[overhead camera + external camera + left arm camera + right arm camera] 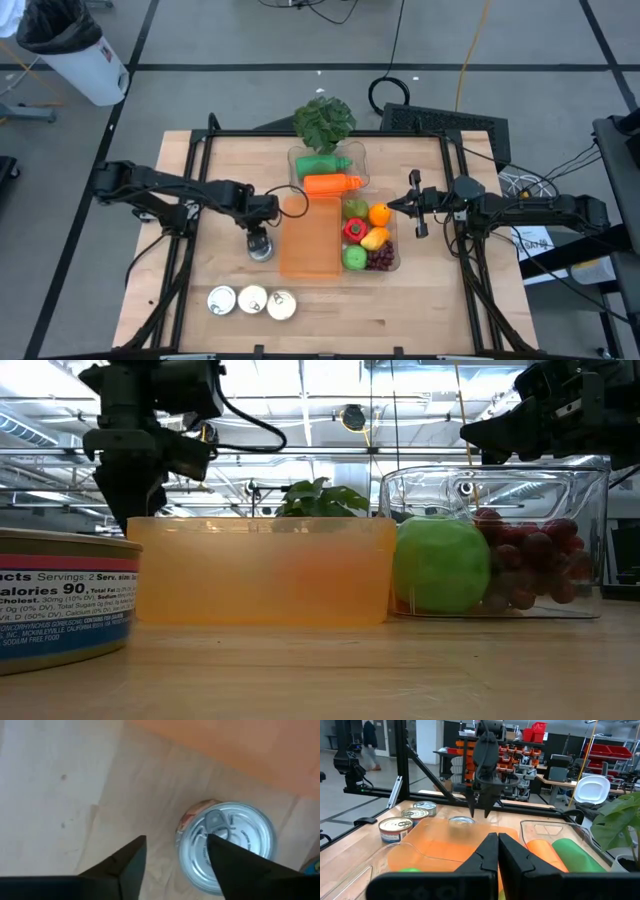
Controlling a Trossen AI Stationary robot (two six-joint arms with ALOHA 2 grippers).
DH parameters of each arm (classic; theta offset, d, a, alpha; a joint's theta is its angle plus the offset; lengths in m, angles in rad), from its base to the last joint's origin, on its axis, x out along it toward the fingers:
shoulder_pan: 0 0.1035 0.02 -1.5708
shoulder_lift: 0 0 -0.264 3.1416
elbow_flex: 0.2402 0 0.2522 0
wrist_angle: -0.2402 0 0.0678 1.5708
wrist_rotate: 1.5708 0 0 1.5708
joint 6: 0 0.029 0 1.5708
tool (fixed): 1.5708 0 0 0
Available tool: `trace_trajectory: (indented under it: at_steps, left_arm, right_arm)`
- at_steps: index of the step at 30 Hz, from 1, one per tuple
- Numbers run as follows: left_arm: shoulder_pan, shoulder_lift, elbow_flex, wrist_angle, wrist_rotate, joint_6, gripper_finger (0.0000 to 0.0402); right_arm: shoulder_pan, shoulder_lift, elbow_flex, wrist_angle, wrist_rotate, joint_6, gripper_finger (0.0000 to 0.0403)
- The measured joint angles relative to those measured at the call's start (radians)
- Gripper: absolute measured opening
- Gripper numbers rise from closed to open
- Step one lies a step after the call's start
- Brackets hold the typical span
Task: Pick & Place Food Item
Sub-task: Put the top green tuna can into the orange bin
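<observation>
- While three cans (pixel 252 300) wait in a row at the near left of the table (pixel 430 300), the left gripper (pixel 259 232) hangs above a fourth can (pixel 261 249), fingers apart and holding nothing.
- That can (pixel 227 845) stands upright on the wood just left of the orange bin (pixel 310 240), not inside it; judging by this, the placing looks undone.
- Right of the bin, a clear tray (pixel 395 262) holds fruit.
- At the far right, the right gripper (pixel 412 204) waits with fingers together, empty.

Overhead, table-level and two wrist cameras share the orange tray (pixel 310 240).
</observation>
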Motion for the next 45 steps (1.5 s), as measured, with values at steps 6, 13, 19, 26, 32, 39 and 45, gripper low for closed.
trace_trajectory:
  at_steps: [6,13,19,26,32,39,45]
  left_arm:
    - [0.015,0.048,0.0,0.005,0.021,0.092,0.0259]
    - [0.065,0.093,0.0,-0.005,-0.013,0.171,0.0251]
    - [0.107,0.105,-0.004,-0.026,-0.025,0.225,0.0237]
    - [0.171,0.13,-0.051,-0.019,-0.024,0.245,0.0238]
    - [0.222,0.156,-0.067,-0.033,-0.004,0.251,0.0238]
    - [0.244,0.156,-0.067,-0.024,-0.036,0.251,0.0239]
    - [0.29,0.15,-0.069,-0.019,-0.051,0.26,0.0239]
  right_arm:
    - [0.0,0.0,0.0,0.0,0.0,0.0,0.0]
    - [0.0,0.0,0.0,0.0,0.0,0.0,0.0]
    - [0.0,0.0,0.0,0.0,0.0,0.0,0.0]
    - [0.0,0.0,0.0,0.0,0.0,0.0,0.0]
    - [0.0,0.0,0.0,0.0,-0.001,0.0,0.0]
    - [0.0,0.0,0.0,0.0,0.0,0.0,0.0]
    - [0.0,0.0,0.0,0.0,0.0,0.0,0.0]
